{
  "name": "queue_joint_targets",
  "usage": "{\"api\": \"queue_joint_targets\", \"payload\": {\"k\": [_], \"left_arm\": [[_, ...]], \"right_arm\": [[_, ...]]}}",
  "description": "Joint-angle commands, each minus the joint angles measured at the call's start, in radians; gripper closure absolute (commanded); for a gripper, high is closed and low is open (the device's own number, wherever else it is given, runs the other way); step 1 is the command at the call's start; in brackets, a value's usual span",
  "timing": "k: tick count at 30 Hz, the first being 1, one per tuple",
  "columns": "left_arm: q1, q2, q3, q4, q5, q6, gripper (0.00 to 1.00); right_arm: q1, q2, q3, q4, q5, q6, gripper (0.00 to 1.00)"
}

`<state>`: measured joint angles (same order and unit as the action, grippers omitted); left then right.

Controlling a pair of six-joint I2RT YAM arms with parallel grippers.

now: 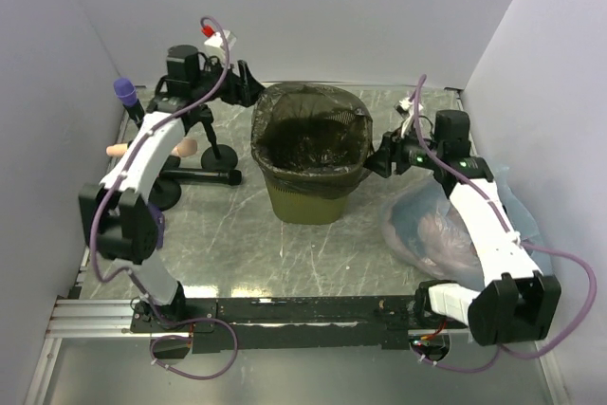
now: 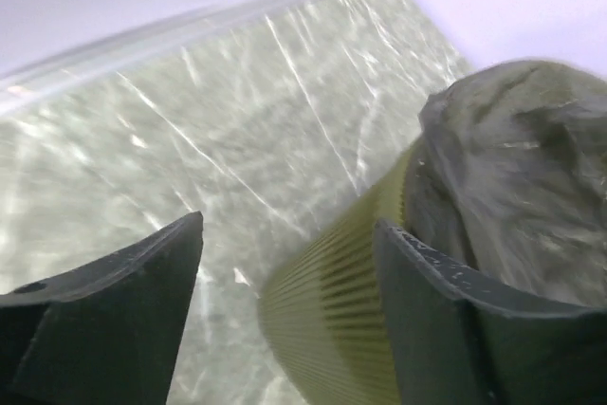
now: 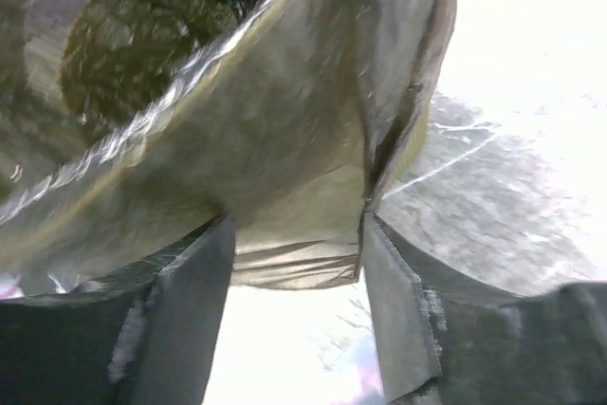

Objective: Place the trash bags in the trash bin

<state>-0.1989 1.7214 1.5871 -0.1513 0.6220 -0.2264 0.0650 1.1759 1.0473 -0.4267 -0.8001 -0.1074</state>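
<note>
The olive-green trash bin (image 1: 305, 204) stands upright mid-table. The dark translucent trash bag (image 1: 313, 101) lines it, its edge folded out over the rim. My left gripper (image 1: 249, 82) is open by the bin's far left rim. In the left wrist view the gripper (image 2: 289, 234) has the slatted bin wall (image 2: 327, 315) between its fingers and the bag (image 2: 531, 187) behind the right finger. My right gripper (image 1: 377, 160) is at the bin's right rim. In the right wrist view this gripper (image 3: 296, 230) is open, with the bag's folded hem (image 3: 294, 258) hanging between the fingers.
A clear bluish bag with pinkish contents (image 1: 432, 227) lies at the right, under my right arm. A black tripod stand (image 1: 211, 154) and a purple-tipped rod (image 1: 126, 94) stand at the left. White walls close in the back and both sides.
</note>
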Motion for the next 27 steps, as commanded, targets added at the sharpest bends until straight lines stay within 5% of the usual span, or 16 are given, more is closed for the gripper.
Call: {"api": "queue_joint_targets", "payload": {"k": [1, 6, 12, 20, 27], "left_arm": [[0.007, -0.192, 0.008, -0.097, -0.079, 0.239, 0.21], [0.006, -0.419, -0.185, -0.232, -0.122, 0.586, 0.15], [-0.03, -0.637, -0.355, -0.31, -0.056, 0.8, 0.16], [-0.097, -0.715, -0.524, -0.266, -0.07, 0.878, 0.16], [-0.212, -0.71, -0.614, -0.067, -0.123, 0.822, 0.16]], "right_arm": [[-0.056, -0.116, 0.036, -0.04, -0.074, -0.121, 0.34], [-0.059, -0.228, -0.033, -0.122, -0.16, -0.358, 0.28], [-0.027, -0.332, -0.122, -0.184, -0.171, -0.593, 0.28], [0.154, -0.337, -0.19, -0.018, -0.011, -0.653, 0.27], [0.249, -0.269, -0.185, 0.069, 0.071, -0.65, 0.29]]}}
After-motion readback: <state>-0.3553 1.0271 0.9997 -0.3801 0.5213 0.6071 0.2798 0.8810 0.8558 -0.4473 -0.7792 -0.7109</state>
